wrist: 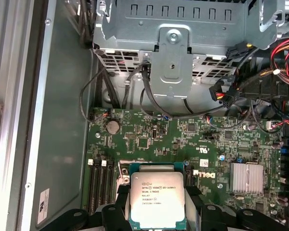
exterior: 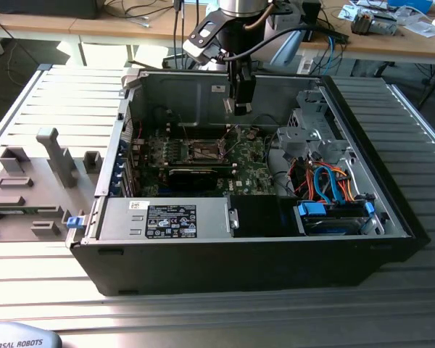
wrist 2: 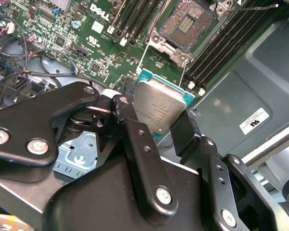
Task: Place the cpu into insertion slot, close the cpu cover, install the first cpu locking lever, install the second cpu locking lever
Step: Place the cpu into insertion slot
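- Ribbed grey table (exterior: 51,290) carries an open computer case (exterior: 203,270), with the motherboard (exterior: 246,170) exposed.
- My pincer (exterior: 241,109): clamped on the cpu (wrist 2: 159,108) by two opposite edges.
- Cpu: held in the air above the board, touching nothing else, its metal top visible in both wrist views.
- Insertion slot (wrist 2: 190,21): open and empty, apart from the cpu. It lies below my pincer, toward the exterior view's left.

Black jaws carry silver screws (wrist 2: 164,195); the arm (exterior: 241,6) seems silver-grey.
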### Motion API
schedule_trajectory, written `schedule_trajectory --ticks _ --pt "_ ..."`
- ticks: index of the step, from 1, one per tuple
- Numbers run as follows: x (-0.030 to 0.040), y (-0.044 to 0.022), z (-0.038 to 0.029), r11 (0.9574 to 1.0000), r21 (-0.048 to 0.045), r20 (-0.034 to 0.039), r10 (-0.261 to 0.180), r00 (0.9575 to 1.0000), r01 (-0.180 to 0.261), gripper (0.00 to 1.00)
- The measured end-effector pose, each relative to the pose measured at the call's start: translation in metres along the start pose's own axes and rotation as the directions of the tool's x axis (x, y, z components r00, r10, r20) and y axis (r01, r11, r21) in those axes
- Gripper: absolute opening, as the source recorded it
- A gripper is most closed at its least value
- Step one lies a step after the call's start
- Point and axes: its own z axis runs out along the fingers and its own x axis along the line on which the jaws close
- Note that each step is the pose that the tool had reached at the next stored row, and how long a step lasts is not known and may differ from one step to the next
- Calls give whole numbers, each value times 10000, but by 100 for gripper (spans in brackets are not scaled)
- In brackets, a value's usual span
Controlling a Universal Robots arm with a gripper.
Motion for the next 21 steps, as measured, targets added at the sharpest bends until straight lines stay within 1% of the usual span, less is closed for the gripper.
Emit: schedule_trajectory --ticks 21 --pt "0 -1 8 9999 -1 11 112 9999 -112 54"
